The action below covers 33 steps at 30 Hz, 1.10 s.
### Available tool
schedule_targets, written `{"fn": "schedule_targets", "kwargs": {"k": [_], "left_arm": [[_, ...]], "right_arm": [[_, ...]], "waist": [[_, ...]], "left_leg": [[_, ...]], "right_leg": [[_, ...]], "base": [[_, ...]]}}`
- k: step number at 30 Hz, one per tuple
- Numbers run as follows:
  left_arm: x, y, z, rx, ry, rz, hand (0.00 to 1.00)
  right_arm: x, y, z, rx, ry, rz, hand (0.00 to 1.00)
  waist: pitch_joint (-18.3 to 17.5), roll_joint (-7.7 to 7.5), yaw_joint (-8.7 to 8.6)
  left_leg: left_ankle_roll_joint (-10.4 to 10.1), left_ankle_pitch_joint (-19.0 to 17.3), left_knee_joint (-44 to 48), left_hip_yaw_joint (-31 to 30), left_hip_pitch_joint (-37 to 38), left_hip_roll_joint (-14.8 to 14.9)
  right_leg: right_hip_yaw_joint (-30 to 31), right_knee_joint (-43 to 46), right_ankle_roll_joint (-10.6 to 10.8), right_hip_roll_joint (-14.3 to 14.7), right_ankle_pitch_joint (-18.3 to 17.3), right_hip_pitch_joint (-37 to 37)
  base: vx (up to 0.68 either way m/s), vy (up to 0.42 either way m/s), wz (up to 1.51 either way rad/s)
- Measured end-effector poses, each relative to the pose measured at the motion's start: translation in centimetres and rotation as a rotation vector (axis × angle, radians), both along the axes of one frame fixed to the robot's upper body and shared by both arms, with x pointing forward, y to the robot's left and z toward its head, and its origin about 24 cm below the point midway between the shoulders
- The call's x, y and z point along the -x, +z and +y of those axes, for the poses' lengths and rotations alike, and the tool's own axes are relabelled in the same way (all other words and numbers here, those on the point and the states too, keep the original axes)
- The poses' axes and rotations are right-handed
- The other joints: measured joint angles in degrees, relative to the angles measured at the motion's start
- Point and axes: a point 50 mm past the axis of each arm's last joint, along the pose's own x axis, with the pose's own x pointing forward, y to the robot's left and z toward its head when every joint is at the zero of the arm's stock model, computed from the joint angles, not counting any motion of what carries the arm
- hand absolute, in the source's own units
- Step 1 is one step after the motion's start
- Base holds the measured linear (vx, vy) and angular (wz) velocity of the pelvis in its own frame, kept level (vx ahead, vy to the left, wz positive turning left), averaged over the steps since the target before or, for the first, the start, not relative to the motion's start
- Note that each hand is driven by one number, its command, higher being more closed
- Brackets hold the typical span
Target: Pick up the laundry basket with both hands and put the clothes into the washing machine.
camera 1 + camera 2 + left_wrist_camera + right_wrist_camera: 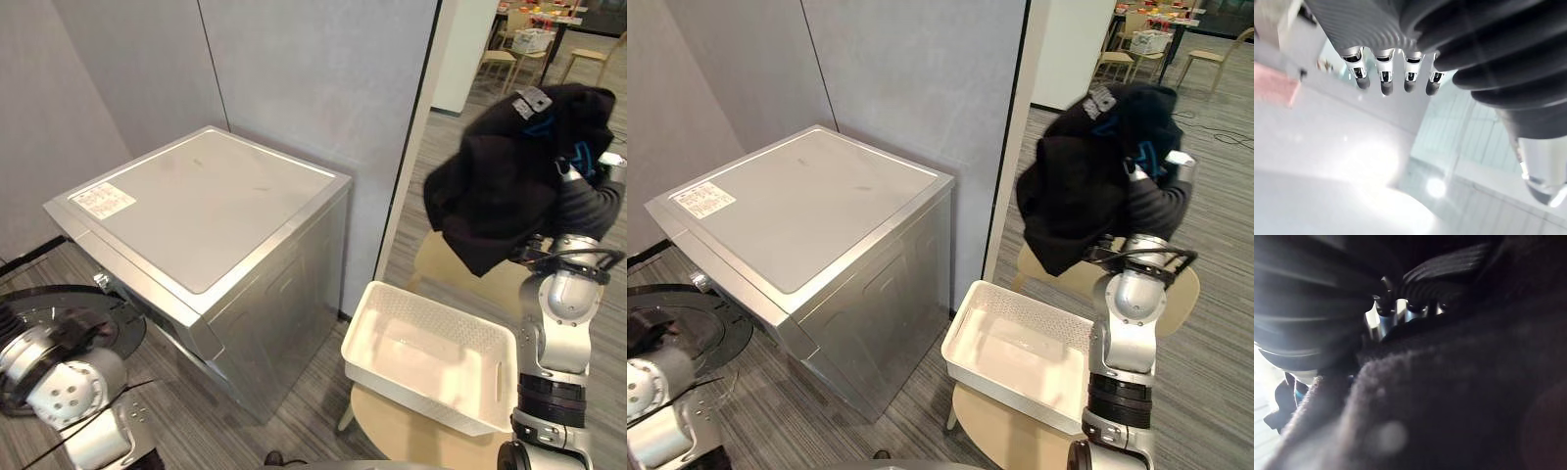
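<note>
The black garment (500, 176) at 2 o'clock hangs over the right hand (1385, 322), whose grip I cannot tell, the left hand (1383, 76) has straight fingers; loosely draped, it may slip before the washing machine (196, 215) at 9 o'clock.

A round pale wooden chair (402, 439) is standing on grey striped carpet (294, 411) near a grey partition wall (313, 88); pale wooden chairs (588, 61) are standing far behind.

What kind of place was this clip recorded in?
Probably an office or lab demo corner, not a home laundry: a silver box-shaped washing machine stands against grey partition panels, with wooden chairs and tables beyond.
</note>
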Motion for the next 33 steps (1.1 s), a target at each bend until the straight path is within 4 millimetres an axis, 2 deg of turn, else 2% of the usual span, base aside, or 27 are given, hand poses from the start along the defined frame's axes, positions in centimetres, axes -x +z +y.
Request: {"fn": "schedule_targets", "kwargs": {"k": [3,5,6,7,9,13,17,23,27,33], "left_arm": [[-2.5,-0.2,-4.1,0.040,-0.336,-0.024,0.00],[-3.3,-0.3,-6.2,0.058,-0.500,-0.033,0.00],[-3.9,-0.5,-8.6,0.064,-0.656,-0.029,0.00],[-4.0,-0.5,-9.4,0.058,-0.712,-0.023,0.00],[-4.7,-0.8,-12.6,0.042,-0.918,0.006,0.00],[-6.1,-1.0,-16.6,0.063,-1.174,0.034,0.00],[-6.6,-0.4,-18.3,0.067,-1.306,0.026,0.00],[-6.9,1.1,-20.7,0.050,-1.450,-0.011,0.00],[-6.9,2.0,-21.6,0.045,-1.499,-0.035,0.00],[-7.5,3.0,-22.9,0.006,-1.526,-0.038,0.00]], "right_arm": [[-0.5,0.7,2.6,-0.022,0.141,-0.051,1.00],[-0.8,0.9,3.7,-0.038,0.198,-0.062,1.00],[-1.0,1.1,5.1,-0.050,0.270,-0.068,1.00],[-1.1,1.1,5.7,-0.054,0.298,-0.069,1.00],[-1.2,0.9,7.5,-0.054,0.398,-0.061,1.00],[-1.2,0.6,9.6,-0.075,0.519,-0.044,1.00],[-1.2,0.5,10.8,-0.096,0.585,-0.038,1.00],[-1.1,1.4,12.6,-0.076,0.662,-0.064,1.00],[-0.9,1.6,13.5,-0.072,0.704,-0.071,1.00],[-0.3,2.3,13.6,-0.093,0.730,-0.113,1.00]], "waist": [[0.02,0.23,-0.44],[0.06,0.33,-0.71],[0.14,0.47,-0.95],[0.15,0.52,-1.25],[0.18,0.63,-1.79],[0.24,0.92,-1.96],[0.28,0.92,-3.11],[0.48,1.16,-3.19],[0.58,1.07,-3.40],[0.70,0.91,-4.28]], "left_leg": [[0.00,0.01,-0.02,0.27,0.32,0.05],[0.00,0.01,-0.18,0.75,0.71,0.05],[0.01,0.01,-0.55,1.38,1.20,0.05],[0.01,0.02,-0.74,1.43,1.34,0.05],[0.01,0.02,-1.11,1.94,1.83,0.05],[0.02,0.02,-1.75,3.00,2.71,0.07],[0.01,0.01,-2.09,3.39,3.07,0.07],[0.01,0.01,-2.93,5.03,3.72,0.07],[0.01,0.01,-3.09,5.66,4.01,0.07],[0.01,0.01,-3.11,5.67,3.98,0.07]], "right_leg": [[0.39,0.00,-0.01,0.05,0.06,0.00],[0.90,-0.01,0.00,0.02,0.11,0.00],[1.24,-0.05,0.02,-0.01,0.14,-0.01],[1.29,-0.08,0.03,-0.02,0.15,-0.01],[1.66,-0.13,0.04,0.00,0.16,-0.01],[3.05,-0.24,0.13,0.02,0.39,-0.13],[3.60,-0.32,0.11,0.04,0.41,-0.17],[5.44,-1.29,0.04,0.16,1.52,-0.75],[6.06,-1.29,0.06,0.15,1.60,-0.99],[6.03,-1.31,0.07,0.15,1.60,-1.01]], "base": [[-0.01,-0.004,-0.05],[-0.01,-0.002,-0.13],[-0.01,-0.001,-0.14],[0.00,-0.005,-0.14],[0.01,-0.008,-0.11],[0.02,-0.005,-0.13],[0.02,-0.007,-0.09],[-0.01,-0.001,-0.17],[-0.02,-0.002,-0.10],[0.00,0.000,0.00]]}}
